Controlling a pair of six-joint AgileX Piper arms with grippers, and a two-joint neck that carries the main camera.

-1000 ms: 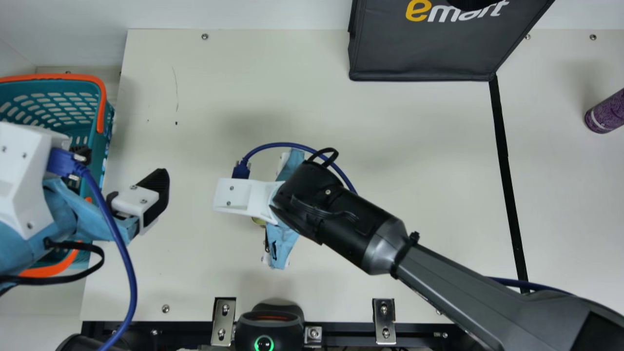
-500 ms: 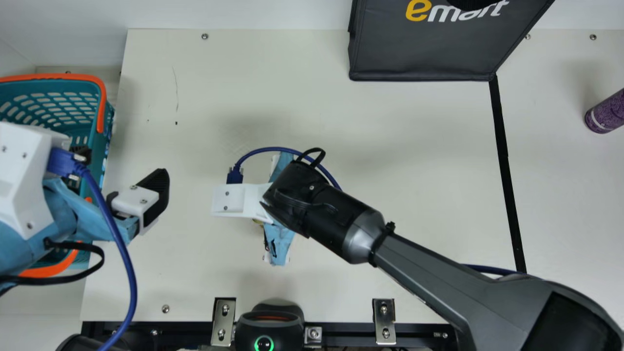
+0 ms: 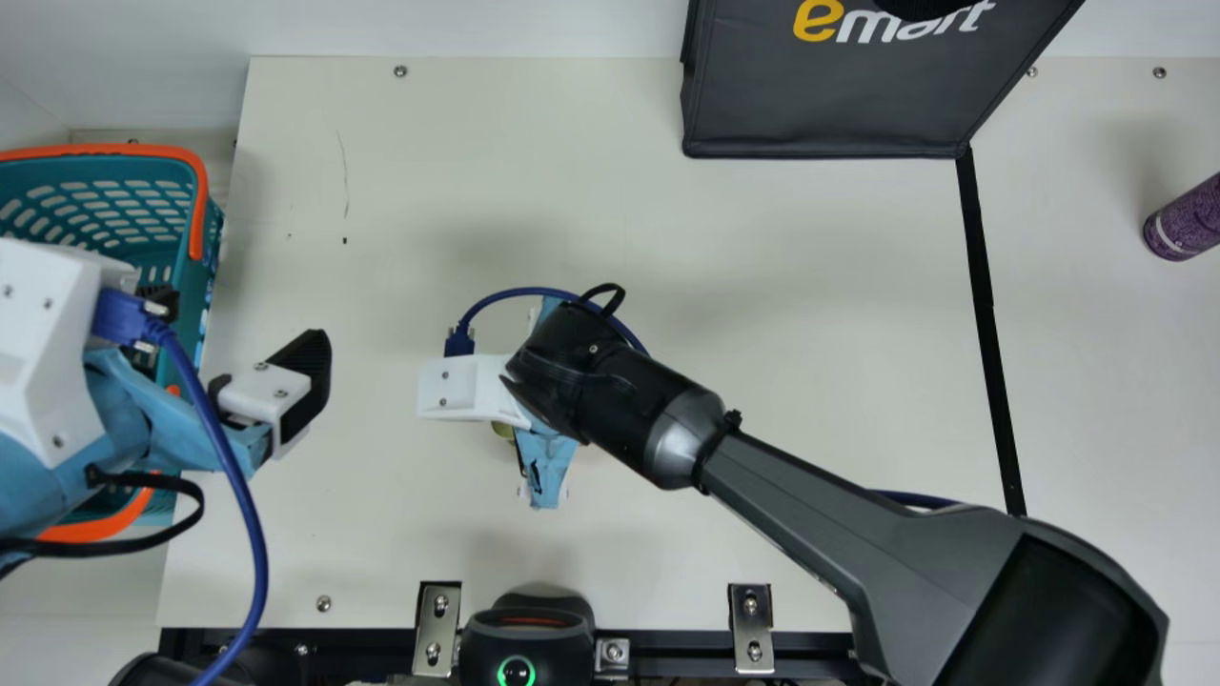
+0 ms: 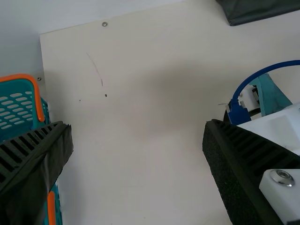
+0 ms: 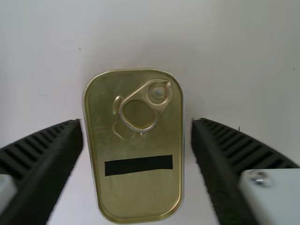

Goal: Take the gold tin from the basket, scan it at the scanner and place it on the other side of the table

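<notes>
Where the right wrist view looks straight down, the gold tin (image 5: 140, 192) lies on the smooth cream table (image 3: 839, 267), its metal lid a round-cornered oblong with a looped pull ring and a matte black bar. In the main view it comes down to a sliver of gold beside the hard white housing of the right gripper (image 3: 548, 467). The ribbed black fingers of the right gripper (image 5: 136, 124) stand apart, one on each side of the tin, with a gap between each and the metal.

The left gripper (image 3: 236, 317), beside and partly over the teal plastic basket (image 3: 91, 191) with its slotted wall and orange handle, has its fingers wide apart; the left wrist view shows bare cream surface between them, scratched farther off. The main view adds the rounded black scanner (image 3: 527, 624) with its glowing green ring, a flat-sided dark bag (image 3: 820, 105) and a speckled purple cylinder (image 3: 1185, 224) near the right edge.
</notes>
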